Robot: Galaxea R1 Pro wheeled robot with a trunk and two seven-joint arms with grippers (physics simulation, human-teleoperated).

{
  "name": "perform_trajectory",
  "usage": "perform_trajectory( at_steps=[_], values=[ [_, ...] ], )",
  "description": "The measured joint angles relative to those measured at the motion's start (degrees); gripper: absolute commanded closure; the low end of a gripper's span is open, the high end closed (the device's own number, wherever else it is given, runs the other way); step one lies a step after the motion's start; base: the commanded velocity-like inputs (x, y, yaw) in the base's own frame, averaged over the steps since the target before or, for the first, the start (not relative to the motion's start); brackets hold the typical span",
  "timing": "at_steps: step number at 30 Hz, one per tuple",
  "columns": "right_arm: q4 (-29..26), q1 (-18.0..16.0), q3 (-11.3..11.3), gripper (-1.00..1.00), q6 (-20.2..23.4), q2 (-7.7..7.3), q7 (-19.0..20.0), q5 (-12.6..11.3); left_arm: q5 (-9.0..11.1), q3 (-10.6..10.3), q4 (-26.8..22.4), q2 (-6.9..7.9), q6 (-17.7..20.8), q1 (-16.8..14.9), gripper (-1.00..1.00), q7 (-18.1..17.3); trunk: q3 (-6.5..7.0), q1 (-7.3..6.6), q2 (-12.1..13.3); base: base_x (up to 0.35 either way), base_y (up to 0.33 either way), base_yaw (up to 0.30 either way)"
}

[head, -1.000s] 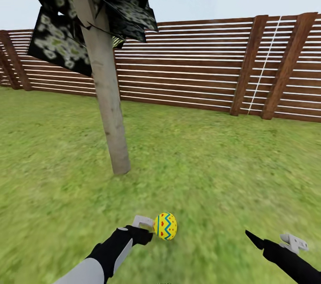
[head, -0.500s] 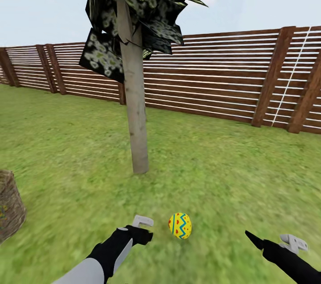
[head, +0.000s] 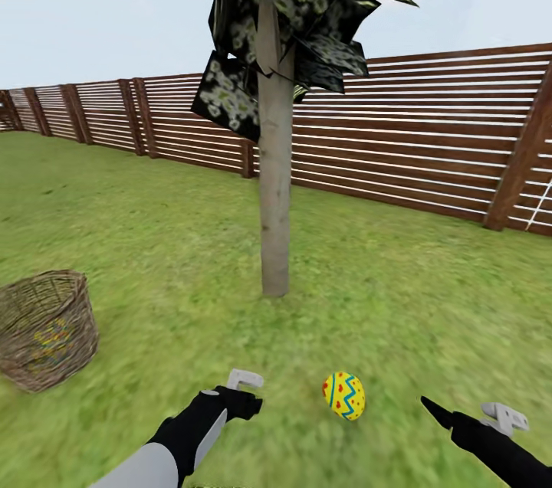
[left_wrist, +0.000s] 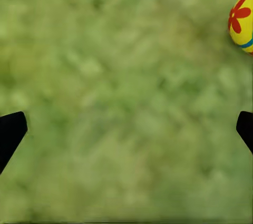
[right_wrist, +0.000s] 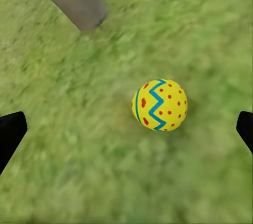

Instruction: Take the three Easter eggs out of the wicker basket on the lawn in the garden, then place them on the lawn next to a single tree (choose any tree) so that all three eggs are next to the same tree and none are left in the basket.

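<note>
Left gripper (head: 244, 388) open and empty; right gripper (head: 468, 415) open too. We see one Easter egg (head: 344, 395) on the lawn (head: 153, 243) near the tree (head: 274, 243); wicker basket (head: 47, 329) apart, presumably next.

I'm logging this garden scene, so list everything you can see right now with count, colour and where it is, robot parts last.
Easter egg: one, yellow with blue zigzags and red dots, lying on the grass in front of the tree, between the two arms.
Wicker basket: one, brown, standing on the grass at the left; coloured specks show through its weave, too blurred to count.
Tree: one, grey-tan trunk, dark speckled foliage, centre.
Lawn: green, all around.
Fence: brown slats, behind the tree.
Left gripper: open, empty, above grass beside the egg.
Right gripper: open, empty, egg below it in its wrist view.
</note>
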Motion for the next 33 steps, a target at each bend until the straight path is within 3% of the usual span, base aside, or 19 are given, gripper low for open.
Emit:
perform_trajectory(
  at_steps=[5, 23, 33],
  values=[
    [0.02, 0.0, 0.01, -1.0, 0.0, 0.01, 0.0, -0.02, -0.02, 0.01, 0.0, 0.02, -0.27, 0.0, -1.0, 0.01, 0.0, 0.0, 0.0, 0.0, 0.116, 0.289],
    [0.01, 0.0, 0.01, -1.0, -0.07, 0.03, 0.27, -0.03, -0.01, 0.1, 0.09, 0.13, -0.04, 0.0, -1.0, -0.03, 0.0, 0.0, 0.0, 0.0, 0.283, 0.287],
    [-0.16, 0.01, -0.01, -1.0, 0.33, -0.07, 0.35, -0.12, -0.03, 0.25, 0.11, 0.26, 0.11, -0.01, -1.0, -0.24, -0.3, -0.01, 0.0, 0.043, 0.288, 0.074]
  ],
)
